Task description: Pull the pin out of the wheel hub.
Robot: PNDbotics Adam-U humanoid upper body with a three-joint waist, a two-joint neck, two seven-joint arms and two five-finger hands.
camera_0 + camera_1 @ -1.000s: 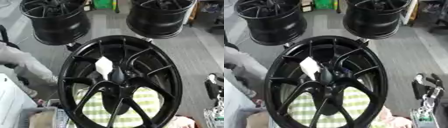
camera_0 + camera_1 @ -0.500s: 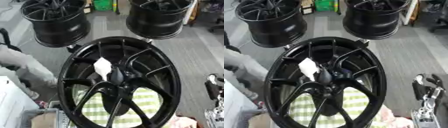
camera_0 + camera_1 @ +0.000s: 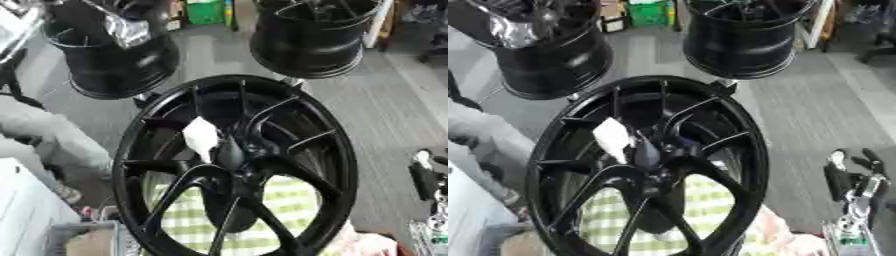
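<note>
Grey workshop floor (image 3: pixel 385 115) | wheel (image 3: pixel 236 165) near centre, hub (image 3: pixel 234 152) facing up | pin indistinct | right hand (image 3: pixel 852 182) lower right, nearer, fingers relaxed, empty | left hand partly in view upper left, over the far left wheel

Wheel hub (image 3: pixel 236 165): gloss black, with a white patch (image 3: pixel 200 136) beside its centre. Cloth (image 3: pixel 289 205) seen through the spokes: green-and-white check. Two far wheels (image 3: pixel 308 35): black. Floor (image 3: pixel 394 105): grey. Right hand (image 3: pixel 852 182): black with silver parts.
</note>
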